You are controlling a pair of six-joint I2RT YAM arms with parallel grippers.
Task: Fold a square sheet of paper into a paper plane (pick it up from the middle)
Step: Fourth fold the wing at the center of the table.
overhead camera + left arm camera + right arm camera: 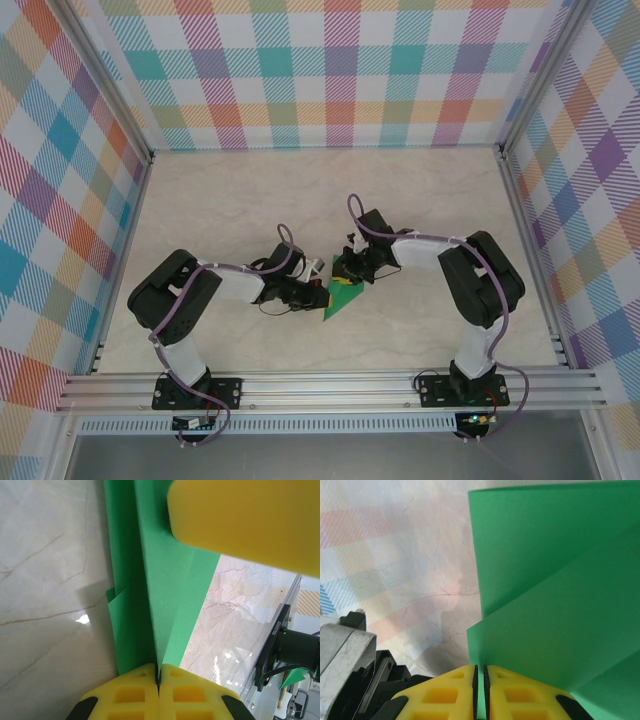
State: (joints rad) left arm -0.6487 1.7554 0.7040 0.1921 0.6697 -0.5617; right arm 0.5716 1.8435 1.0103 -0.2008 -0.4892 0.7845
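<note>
The green sheet of paper (340,299) lies folded into a narrow pointed triangle, a paper plane shape, at the middle of the table between my two arms. My left gripper (322,291) meets it from the left. In the left wrist view its yellow fingers (130,695) are shut on a standing ridge of the green paper (165,595), the flaps spreading to either side. My right gripper (349,280) comes in from the upper right. Its jaws (480,670) are slightly open at an edge of the layered green paper (555,605). One right finger pad (250,520) rests over the paper.
Pale marble tabletop (300,200) spreads behind the paper, closed in by plaid walls (330,70) on three sides. An aluminium rail (330,385) with both arm bases runs along the near edge. A black base mount (287,650) stands beyond the paper's right flap.
</note>
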